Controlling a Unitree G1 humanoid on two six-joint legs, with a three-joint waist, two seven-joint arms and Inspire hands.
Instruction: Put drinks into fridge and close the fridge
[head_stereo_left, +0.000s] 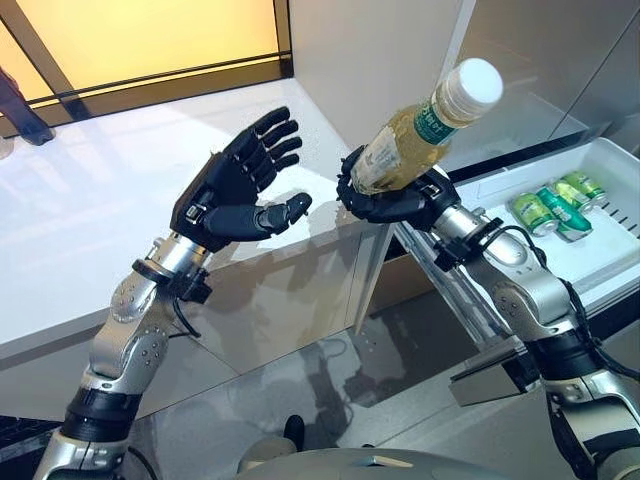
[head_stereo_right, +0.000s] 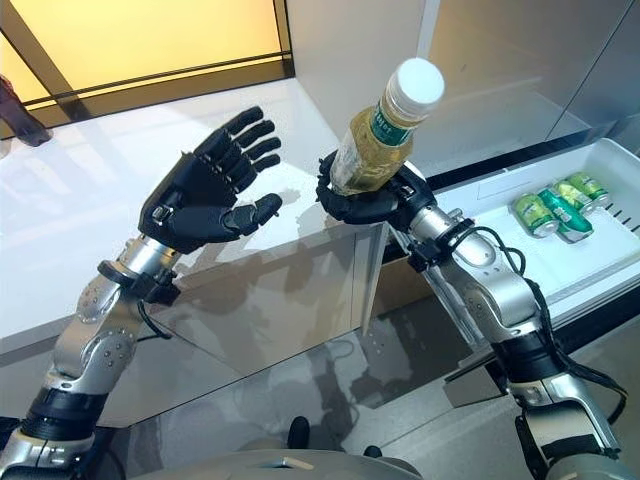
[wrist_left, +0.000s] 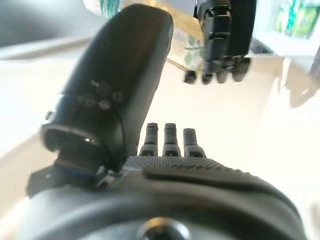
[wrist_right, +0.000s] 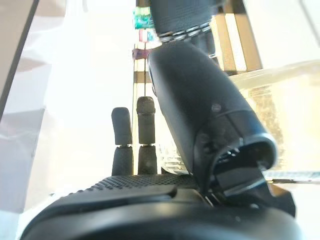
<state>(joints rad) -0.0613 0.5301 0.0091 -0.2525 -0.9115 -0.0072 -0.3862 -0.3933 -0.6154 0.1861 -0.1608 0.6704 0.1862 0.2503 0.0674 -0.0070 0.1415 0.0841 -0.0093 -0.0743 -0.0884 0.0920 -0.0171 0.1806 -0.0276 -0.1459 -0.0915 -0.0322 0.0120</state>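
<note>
My right hand (head_stereo_left: 392, 205) is shut on a clear bottle (head_stereo_left: 420, 130) of yellow drink with a white cap and green label. It holds the bottle tilted above the white counter's front right corner. The bottle also shows in the right eye view (head_stereo_right: 378, 135) and past the thumb in the right wrist view (wrist_right: 270, 110). My left hand (head_stereo_left: 235, 190) is open, fingers spread, a short way left of the bottle and apart from it. The left wrist view shows the right hand (wrist_left: 225, 35) with the bottle (wrist_left: 187, 45). The fridge drawer (head_stereo_left: 610, 250) is open at the right.
Green cans (head_stereo_left: 555, 205) lie in the open white drawer. The white counter (head_stereo_left: 90, 230) stretches left under my left hand. A grey fridge wall (head_stereo_left: 380, 60) rises behind the bottle. A window (head_stereo_left: 140, 35) runs along the back.
</note>
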